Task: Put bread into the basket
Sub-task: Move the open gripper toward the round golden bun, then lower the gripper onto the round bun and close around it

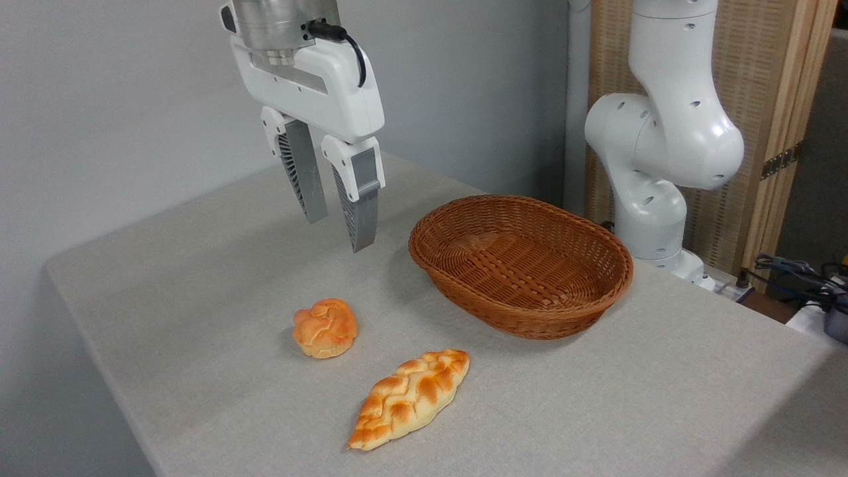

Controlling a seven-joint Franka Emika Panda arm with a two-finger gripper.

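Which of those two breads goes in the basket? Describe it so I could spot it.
Start at the wicker basket on the grey table. In front of it, to the left, lie two breads; take the bun almost under the gripper. It is small, round and cracked on top, unlike the long braided loaf.

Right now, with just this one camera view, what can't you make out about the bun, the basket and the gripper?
- Round bun: its underside and far side are hidden by the bun itself.
- Wicker basket: the inner face of its near wall is hidden by the near rim.
- Gripper: the arm above it is cut off by the top edge.
- Cables: cut off by the right edge.
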